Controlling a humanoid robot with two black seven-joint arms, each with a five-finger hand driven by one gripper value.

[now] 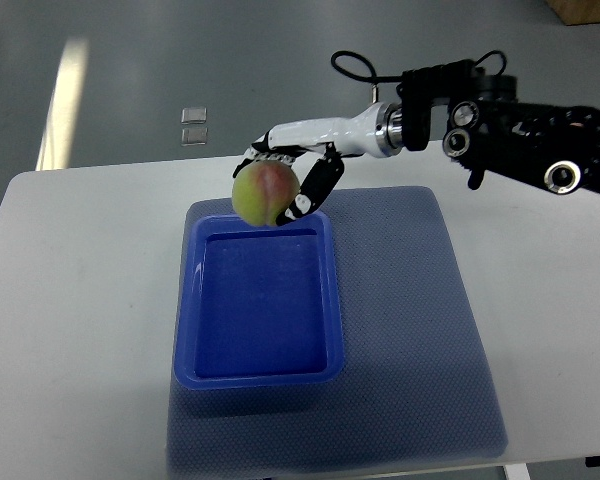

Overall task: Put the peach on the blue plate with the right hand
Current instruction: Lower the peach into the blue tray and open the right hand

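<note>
Peach over the plate's far edge
Right hand (285, 175) grips the peach (265, 194) above the blue plate's (188, 330) far rim; the hollow lies nearer the desk's (70, 300) front

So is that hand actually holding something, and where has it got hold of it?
Yes, the right hand holds the peach, fingers curled over its top and right side, above the far edge of the blue plate.
</note>
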